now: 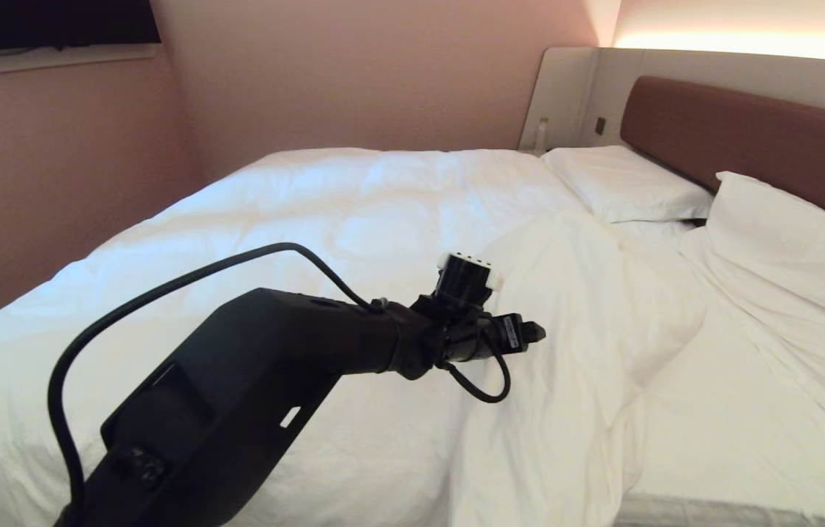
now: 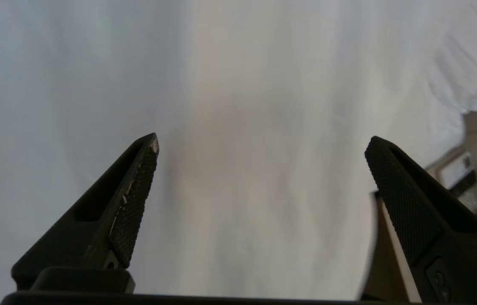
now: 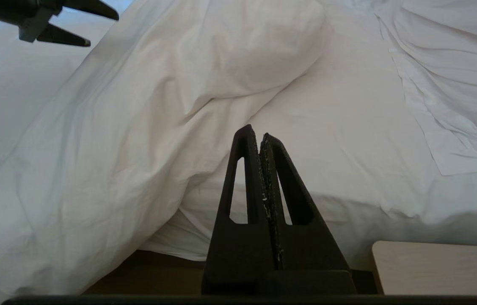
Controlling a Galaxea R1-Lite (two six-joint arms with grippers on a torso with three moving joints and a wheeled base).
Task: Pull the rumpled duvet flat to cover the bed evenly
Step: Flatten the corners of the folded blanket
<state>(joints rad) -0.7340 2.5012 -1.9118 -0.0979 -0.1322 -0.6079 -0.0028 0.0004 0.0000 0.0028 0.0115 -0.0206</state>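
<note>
Left gripper (image 2: 261, 142) over the duvet (image 1: 353, 219), jaws spread wide, nothing between them, only white cloth beneath. In the head view, left arm reaching from 7 o'clock toward the centre, wrist above the duvet's folded-back edge. Duvet spread over the bed's (image 1: 705, 505) left half, from 9 to 12 o'clock; its turned-back flap bunched in a ridge running from centre down to 6 o'clock, just right of the gripper. Bare sheet (image 1: 719, 410) at 4 o'clock, two pillows (image 1: 624, 183) against the headboard (image 1: 749, 132) at 1 to 3 o'clock. Right gripper (image 3: 261, 136) pressed fully together, empty, low beside the bed, pointing at the draped duvet edge; left gripper visible there at 10 o'clock, above the fold.
</note>
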